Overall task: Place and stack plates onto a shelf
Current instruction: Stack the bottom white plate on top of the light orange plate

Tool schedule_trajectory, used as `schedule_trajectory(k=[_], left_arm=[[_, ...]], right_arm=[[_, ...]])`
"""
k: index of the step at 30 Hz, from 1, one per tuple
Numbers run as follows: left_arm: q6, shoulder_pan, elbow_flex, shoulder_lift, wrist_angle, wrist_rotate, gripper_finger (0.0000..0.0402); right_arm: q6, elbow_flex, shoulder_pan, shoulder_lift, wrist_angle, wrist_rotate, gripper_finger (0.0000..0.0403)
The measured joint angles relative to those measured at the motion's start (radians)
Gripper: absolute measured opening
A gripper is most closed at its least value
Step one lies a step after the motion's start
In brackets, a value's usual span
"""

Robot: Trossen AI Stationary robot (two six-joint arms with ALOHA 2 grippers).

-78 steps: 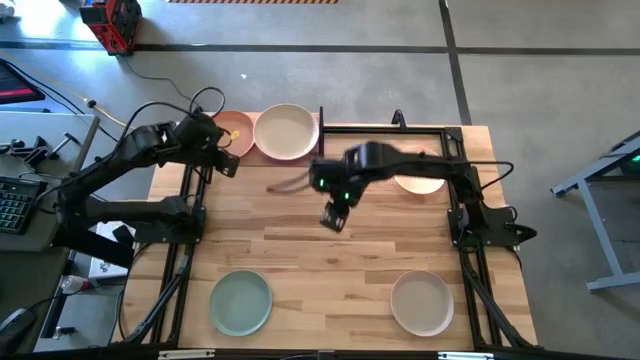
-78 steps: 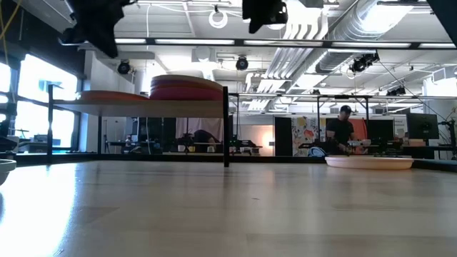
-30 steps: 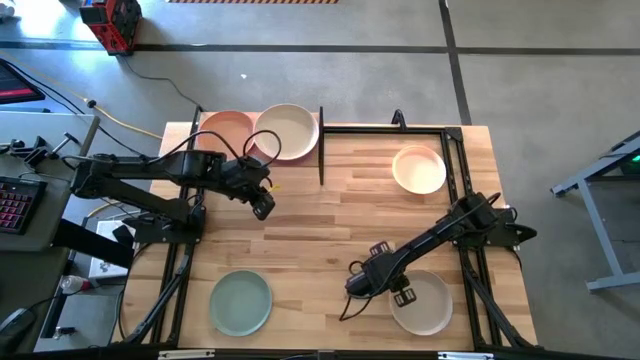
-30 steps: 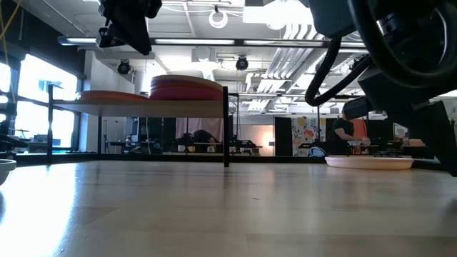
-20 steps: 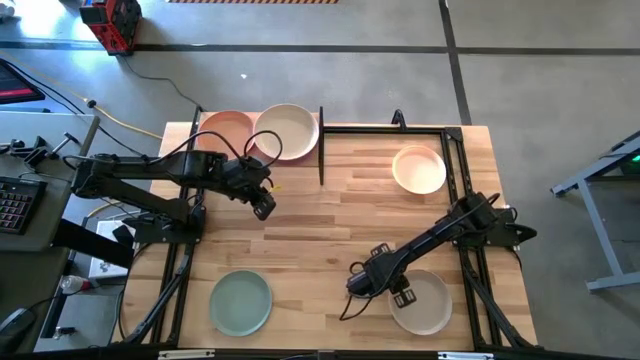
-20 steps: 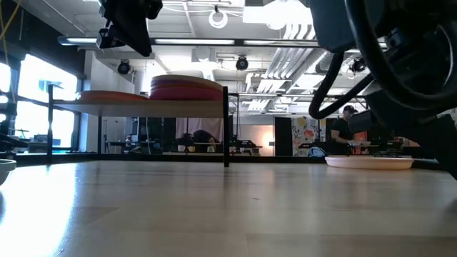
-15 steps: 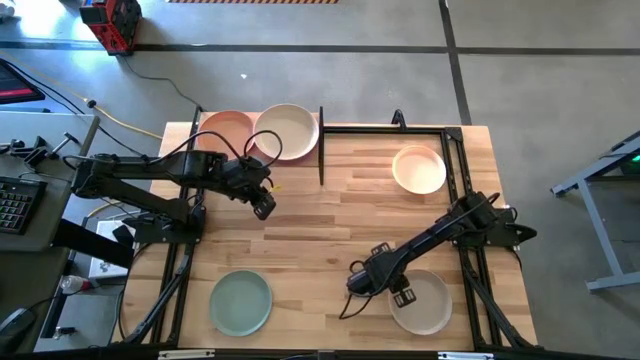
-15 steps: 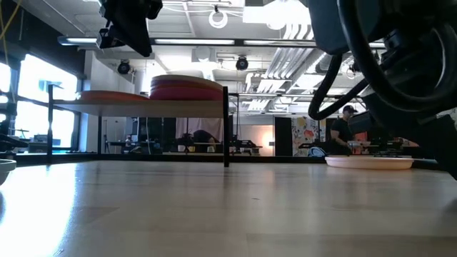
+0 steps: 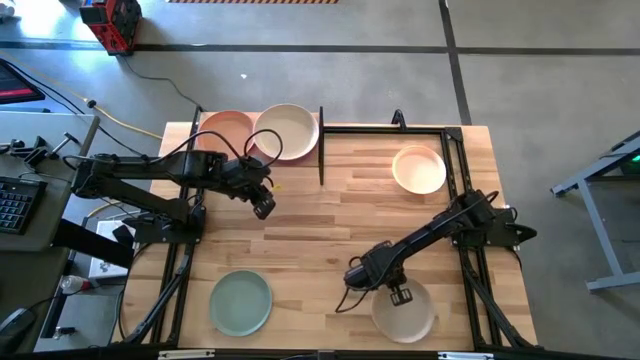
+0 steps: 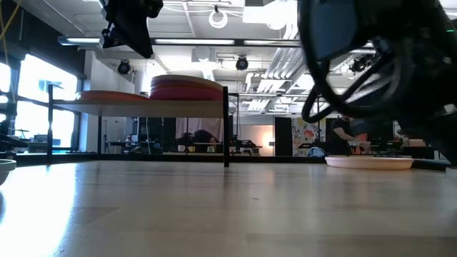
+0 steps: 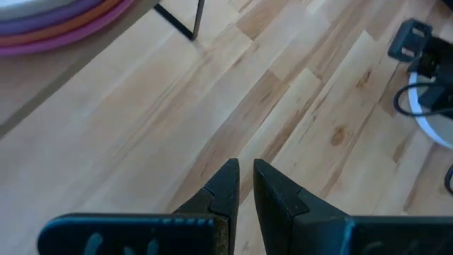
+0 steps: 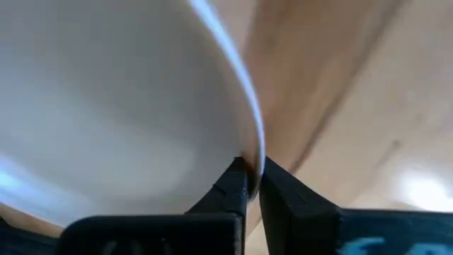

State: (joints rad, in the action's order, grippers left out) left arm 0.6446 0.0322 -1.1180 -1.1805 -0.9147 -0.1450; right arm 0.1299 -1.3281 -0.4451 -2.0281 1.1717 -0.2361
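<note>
My right gripper (image 9: 398,293) is shut on a beige plate (image 9: 403,312) near the table's front edge, right of the middle. A mint green plate (image 9: 240,302) lies flat at the near left, and a cream plate (image 9: 419,169) lies flat at the far right. The shelf (image 10: 143,107) stands at the far left; it carries a peach-topped stack (image 9: 226,130) and a cream-topped stack (image 9: 287,132) with magenta below (image 10: 187,88). My left gripper (image 9: 263,208) hangs part open above bare table in front of the shelf, holding nothing. My right gripper pinches the beige plate's rim (image 12: 249,152) on the plate's far side. One finger (image 12: 230,185) is inside the plate and the other (image 12: 283,191) is outside it. The fingers slant down from above. Whether the plate is clear of the table, I cannot tell.
Black frame rails (image 9: 400,128) run along the table's far and side edges. A black shelf post (image 9: 321,150) stands near the far middle. Bare wood lies across the table's middle (image 9: 330,230). A person (image 10: 345,132) shows in the room far behind the table.
My right gripper has shut on the beige plate's far rim. The plate has shifted a little toward the table's left and near edges. My left arm has moved sideways and a little down.
</note>
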Motion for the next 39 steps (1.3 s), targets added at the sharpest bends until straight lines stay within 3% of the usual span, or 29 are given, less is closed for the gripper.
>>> schedule_trajectory(k=[7, 18, 30, 39], left_arm=[[-0.062, 0.0, 0.0, 0.0, 0.0, 0.0, 0.0033], [-0.179, 0.0, 0.0, 0.0, 0.002, -0.001, 0.0033], [-0.333, 0.0, 0.0, 0.0, 0.156, -0.001, 0.0033], [-0.297, 0.0, -0.001, 0.0, 0.249, -0.003, 0.0033]], right_arm=[[0.122, -0.019, 0.048, 0.099, 0.002, 0.038, 0.0001], [0.395, -0.114, 0.139, 0.256, 0.023, 0.226, 0.0], [0.679, -0.335, 0.237, 0.269, 0.161, 0.511, 0.0], [0.753, -0.514, 0.29, 0.269, 0.209, 0.675, 0.0]])
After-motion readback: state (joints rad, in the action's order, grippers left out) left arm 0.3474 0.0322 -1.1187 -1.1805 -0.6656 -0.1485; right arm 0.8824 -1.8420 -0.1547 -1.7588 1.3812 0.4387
